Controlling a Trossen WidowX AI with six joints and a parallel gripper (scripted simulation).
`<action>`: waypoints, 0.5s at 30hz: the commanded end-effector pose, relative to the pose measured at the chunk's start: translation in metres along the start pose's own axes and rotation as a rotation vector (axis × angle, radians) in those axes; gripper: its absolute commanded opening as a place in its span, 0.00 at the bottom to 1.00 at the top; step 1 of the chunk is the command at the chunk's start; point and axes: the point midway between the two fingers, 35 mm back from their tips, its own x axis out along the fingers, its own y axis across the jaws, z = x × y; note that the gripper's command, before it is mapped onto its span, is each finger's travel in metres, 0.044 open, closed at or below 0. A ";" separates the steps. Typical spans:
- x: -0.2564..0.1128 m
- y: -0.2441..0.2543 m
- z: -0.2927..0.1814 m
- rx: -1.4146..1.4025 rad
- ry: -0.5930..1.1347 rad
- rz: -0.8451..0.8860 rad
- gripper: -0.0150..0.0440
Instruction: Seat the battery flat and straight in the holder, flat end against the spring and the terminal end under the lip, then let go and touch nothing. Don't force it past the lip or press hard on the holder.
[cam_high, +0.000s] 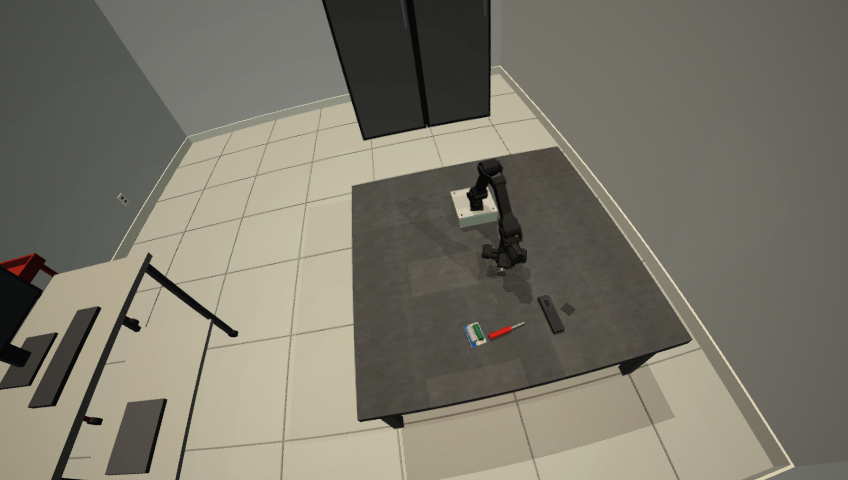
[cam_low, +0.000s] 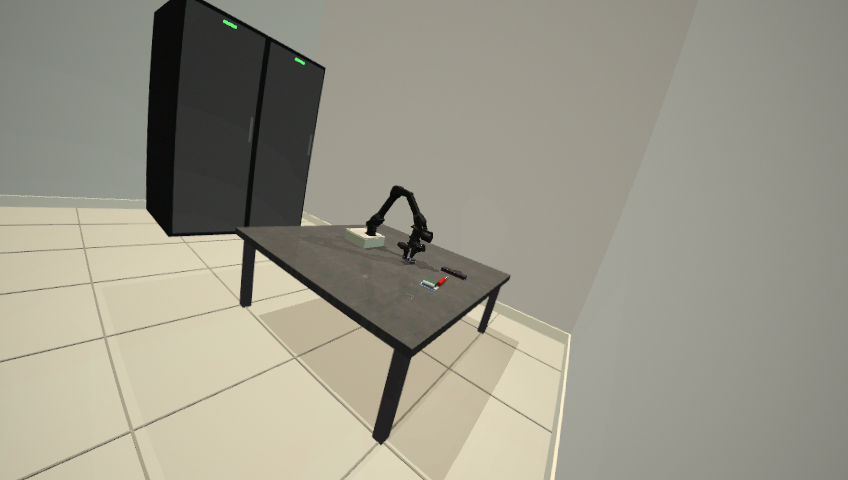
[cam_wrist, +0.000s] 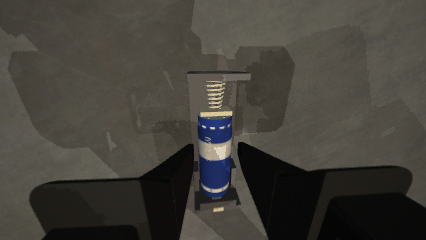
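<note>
The blue battery (cam_wrist: 215, 172) with a white band lies lengthwise in the grey holder (cam_wrist: 197, 95) in the wrist view. Its flat end faces the spring (cam_wrist: 215, 94) at the top and appears to be at or very near it. Its terminal end is at the dark lip wall at the bottom; I cannot tell whether it is under the lip or fully down. My gripper (cam_wrist: 215, 148) is open, with one finger on each side of the battery and a narrow gap showing at each fingertip. In the top and exterior views, the battery and holder are tiny below the gripper.
A red screwdriver (cam_high: 500, 332) (cam_low: 441, 281) lies beside a small blue-and-white tray (cam_high: 468, 336) holding a green piece. A dark elongated device (cam_high: 551, 314) (cam_low: 453, 273) and a small dark square (cam_high: 568, 308) lie further right. The arm stands on a white base box (cam_high: 477, 219) (cam_low: 364, 240).
</note>
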 end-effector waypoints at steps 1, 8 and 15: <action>-0.010 0.000 0.001 0.001 -0.005 0.003 0.56; -0.012 0.000 0.000 0.000 -0.005 0.003 0.56; -0.071 -0.004 -0.002 0.001 -0.006 0.003 0.87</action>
